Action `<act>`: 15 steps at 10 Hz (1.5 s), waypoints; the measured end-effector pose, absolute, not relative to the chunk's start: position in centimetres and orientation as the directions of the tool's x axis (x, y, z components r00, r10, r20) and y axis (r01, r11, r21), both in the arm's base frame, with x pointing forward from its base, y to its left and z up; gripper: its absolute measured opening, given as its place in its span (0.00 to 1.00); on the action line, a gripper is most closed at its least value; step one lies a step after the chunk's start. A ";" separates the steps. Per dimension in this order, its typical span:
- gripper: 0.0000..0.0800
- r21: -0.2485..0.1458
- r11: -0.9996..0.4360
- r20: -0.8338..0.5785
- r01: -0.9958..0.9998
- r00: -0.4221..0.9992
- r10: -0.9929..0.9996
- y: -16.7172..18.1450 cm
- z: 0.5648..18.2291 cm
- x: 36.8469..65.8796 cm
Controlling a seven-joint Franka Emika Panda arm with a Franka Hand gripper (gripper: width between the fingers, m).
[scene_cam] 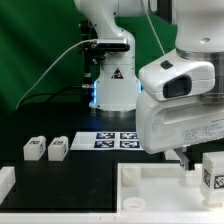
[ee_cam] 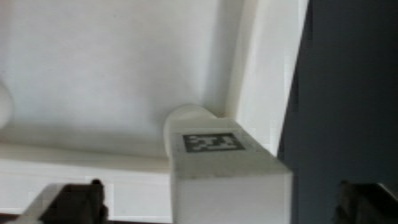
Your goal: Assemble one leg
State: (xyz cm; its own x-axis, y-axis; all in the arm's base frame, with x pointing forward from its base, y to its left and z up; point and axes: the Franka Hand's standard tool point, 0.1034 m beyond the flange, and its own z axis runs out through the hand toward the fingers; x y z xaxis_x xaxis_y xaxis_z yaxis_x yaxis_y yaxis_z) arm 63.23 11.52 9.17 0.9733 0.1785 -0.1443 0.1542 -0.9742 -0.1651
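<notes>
straddling the leg (ee_cam: 222,160) just beside the tray (ee_cam: 267,50) wall, the gripper (ee_cam: 219,200) holds its fingers apart.

Leg (ee_cam: 224,168) blurred — cut off at edge, fingers (ee_cam: 71,205) mostly out of frame, marker board (scene_cam: 112,139) half-hidden

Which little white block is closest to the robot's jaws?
The block standing alone at the exterior view's right, by the tray, between the open jaws. Two other blocks sit side by side at the exterior view's left.

Wht leg (ee_cam: 224,178), blk/wht tag (ee_cam: 212,141)
</notes>
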 end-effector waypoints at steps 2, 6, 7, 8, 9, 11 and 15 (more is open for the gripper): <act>0.81 -0.165 -0.974 -0.143 0.154 0.974 0.178 11.5 8.9 63.2; 0.81 -0.151 -0.984 -0.133 0.095 0.984 0.115 13.2 8.1 63.1; 0.66 -0.150 -0.984 -0.133 0.093 0.985 0.113 13.1 8.1 63.1; 0.66 -0.143 -0.989 -0.143 0.031 0.988 0.052 13.2 8.1 63.1; 0.49 -0.124 -0.989 -0.156 -0.080 0.986 -0.060 13.0 8.2 63.1; 0.41 -0.094 -0.962 -0.175 -0.257 0.955 -0.238 13.0 8.2 63.2; 0.39 -0.111 -0.806 -0.141 -0.581 0.812 -0.566 11.1 7.8 63.6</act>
State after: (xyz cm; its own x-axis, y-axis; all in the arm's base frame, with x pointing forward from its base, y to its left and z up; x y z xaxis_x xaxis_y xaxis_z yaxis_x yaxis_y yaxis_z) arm 63.62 11.13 7.77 0.8121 -0.5662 -0.1411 -0.5813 -0.8060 -0.1115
